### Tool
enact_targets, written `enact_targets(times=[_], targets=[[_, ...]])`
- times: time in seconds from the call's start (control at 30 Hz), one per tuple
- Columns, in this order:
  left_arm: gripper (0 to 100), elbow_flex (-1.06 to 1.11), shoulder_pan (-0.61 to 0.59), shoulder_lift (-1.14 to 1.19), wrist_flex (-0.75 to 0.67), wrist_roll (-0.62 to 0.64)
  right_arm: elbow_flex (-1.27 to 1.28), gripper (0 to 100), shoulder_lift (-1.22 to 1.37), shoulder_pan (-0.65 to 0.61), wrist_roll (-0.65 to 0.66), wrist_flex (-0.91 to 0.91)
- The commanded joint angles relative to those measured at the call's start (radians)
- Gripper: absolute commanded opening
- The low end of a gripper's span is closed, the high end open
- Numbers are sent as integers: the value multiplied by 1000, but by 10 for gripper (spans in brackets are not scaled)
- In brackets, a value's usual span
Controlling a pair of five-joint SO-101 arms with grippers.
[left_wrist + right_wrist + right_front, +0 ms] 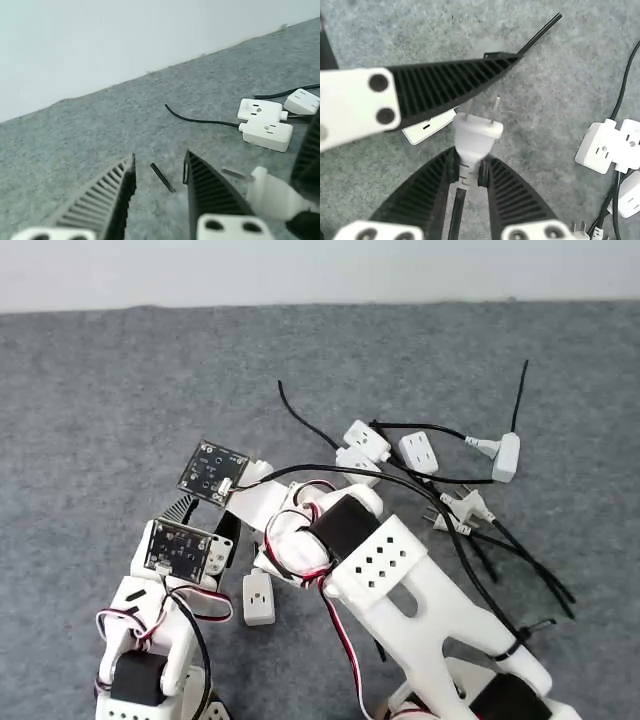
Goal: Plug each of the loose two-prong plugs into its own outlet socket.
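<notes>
While right gripper (469, 167) clamps plug (479, 134), left gripper (160, 164) gapes empty: pin socket (258, 598) with left, align square, push straight.

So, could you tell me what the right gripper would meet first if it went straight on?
Probably a finger of the left gripper, crossing just ahead of the held plug's prongs; depth is unclear.
</notes>
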Motion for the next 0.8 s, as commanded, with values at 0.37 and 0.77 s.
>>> enact_targets(times=[0.37, 0.77], targets=[[170, -38, 14, 5, 8, 8, -28, 10, -56, 42, 2, 2], [170, -18, 32, 5, 3, 2, -43, 10, -58, -21, 2, 30]])
